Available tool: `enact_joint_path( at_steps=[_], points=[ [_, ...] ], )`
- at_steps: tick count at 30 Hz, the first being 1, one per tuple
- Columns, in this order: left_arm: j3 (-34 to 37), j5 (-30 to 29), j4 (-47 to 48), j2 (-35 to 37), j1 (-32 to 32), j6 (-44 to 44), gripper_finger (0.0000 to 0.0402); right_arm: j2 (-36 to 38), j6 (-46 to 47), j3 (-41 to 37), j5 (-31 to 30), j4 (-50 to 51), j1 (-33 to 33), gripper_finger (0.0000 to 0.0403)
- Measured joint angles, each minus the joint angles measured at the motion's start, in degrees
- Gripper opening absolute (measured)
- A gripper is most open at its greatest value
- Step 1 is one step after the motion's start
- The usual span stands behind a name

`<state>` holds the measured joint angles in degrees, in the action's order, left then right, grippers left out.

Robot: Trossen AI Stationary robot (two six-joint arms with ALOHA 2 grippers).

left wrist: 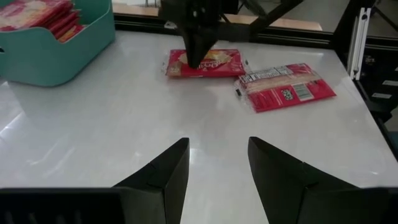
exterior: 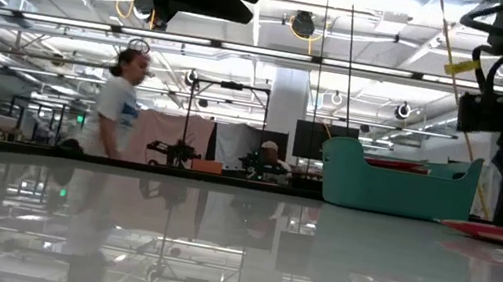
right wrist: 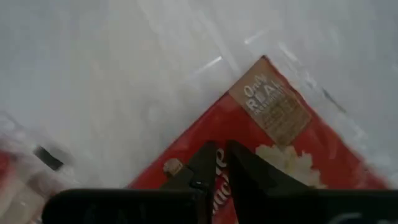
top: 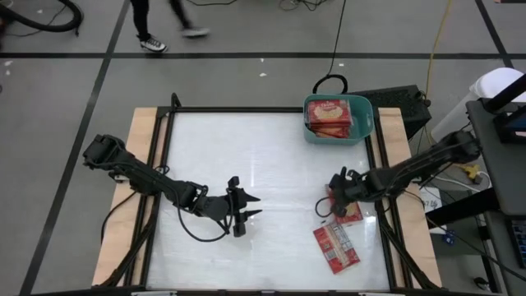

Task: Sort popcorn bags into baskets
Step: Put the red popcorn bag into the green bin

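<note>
The right gripper (top: 333,200) stands low over a red popcorn bag (right wrist: 292,155), well apart from the teal basket (top: 366,131). Its fingers are almost together and pinch the bag. With so narrow a grip they may drag the flat bag along the bench (top: 246,164) against the second bag (top: 335,248). The left gripper (left wrist: 217,171) waits with fingers apart, empty.

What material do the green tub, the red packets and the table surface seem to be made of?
The tub: probably moulded plastic, matte teal, with smooth rounded walls and rim. The popcorn bags: thin glossy film wrap, judging by shiny wrinkles and sealed ends; the other shows printed film. The table top: glossy white, mirror-like reflections; exact material unclear.
</note>
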<state>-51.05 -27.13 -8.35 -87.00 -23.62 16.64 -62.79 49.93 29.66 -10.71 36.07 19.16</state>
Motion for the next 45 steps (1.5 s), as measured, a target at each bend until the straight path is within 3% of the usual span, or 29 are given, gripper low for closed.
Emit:
enact_joint_path(
  at_steps=[7,14,20,25,34,41,45],
  points=[
    [0.00,-0.01,-1.01,0.00,0.00,-0.04,0.0170,-5.63,0.33,-0.58,-0.68,-13.84,1.61,0.0034],
    [0.00,-0.03,-1.31,-0.01,0.09,0.00,0.0170,-7.52,-2.46,-0.59,-7.00,-25.22,1.53,0.0034],
    [0.00,-0.03,-0.94,0.00,0.07,0.04,0.0170,-6.57,-4.01,-0.36,-6.12,-24.98,3.27,0.0034],
    [0.04,-0.08,-1.76,-1.85,-0.09,0.24,0.0170,-6.55,-2.27,-0.36,-4.48,-26.03,10.24,0.0034],
    [0.02,-0.07,-9.98,-7.99,1.36,-1.58,0.0170,-6.53,3.46,-0.26,-12.72,-25.43,23.25,0.0034],
    [0.02,-0.06,-15.41,-11.03,2.23,-4.23,0.0170,-6.75,2.35,-0.25,-14.35,-11.82,25.98,0.0040],
    [0.02,0.02,-16.32,-11.41,2.23,-5.66,0.0170,-6.75,-3.02,-0.27,-19.36,-12.02,25.96,0.0075]
  ],
)
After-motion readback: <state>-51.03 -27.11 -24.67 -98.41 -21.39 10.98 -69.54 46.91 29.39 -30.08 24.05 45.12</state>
